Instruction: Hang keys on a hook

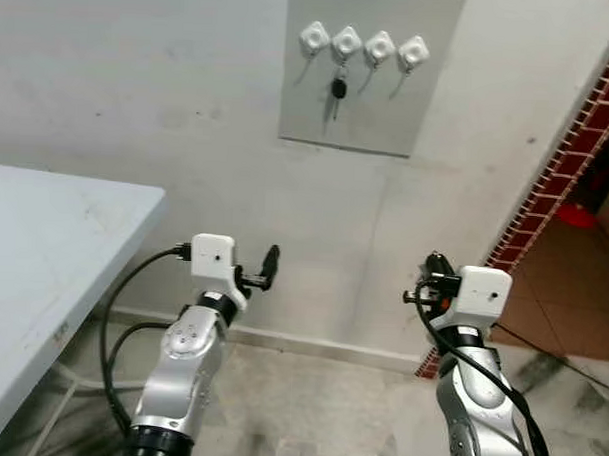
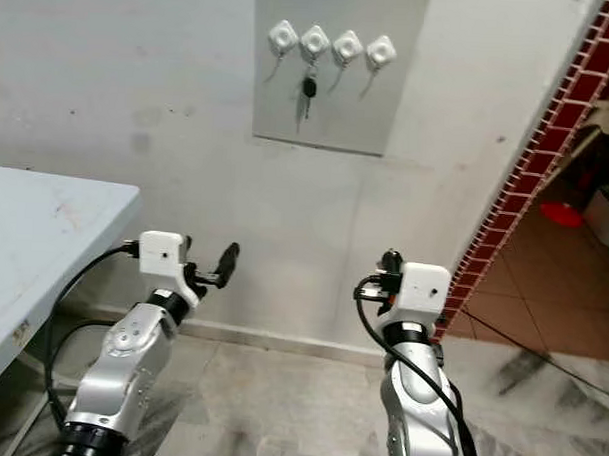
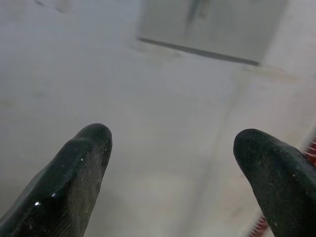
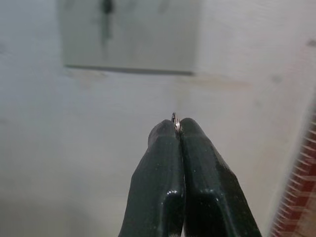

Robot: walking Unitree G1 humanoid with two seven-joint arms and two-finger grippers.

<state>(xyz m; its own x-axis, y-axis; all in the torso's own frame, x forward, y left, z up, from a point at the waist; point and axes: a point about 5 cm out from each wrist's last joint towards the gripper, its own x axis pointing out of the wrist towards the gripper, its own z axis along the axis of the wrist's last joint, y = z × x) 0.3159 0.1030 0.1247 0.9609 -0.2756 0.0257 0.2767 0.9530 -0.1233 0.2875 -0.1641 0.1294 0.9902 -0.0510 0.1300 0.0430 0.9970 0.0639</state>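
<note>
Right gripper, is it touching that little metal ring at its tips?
Touching. In the right wrist view the right gripper has its two black fingers pressed together, with the metal ring pinched between the tips and poking out.

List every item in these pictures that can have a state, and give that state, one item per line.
Left gripper: open, empty, raised toward the wall.
Right gripper: shut on a key ring, a sliver of which pokes out at the tips.
Black key: hanging from the second hook from the left.
Other three hooks: bare.
Hook board: mounted on the wall.
</note>
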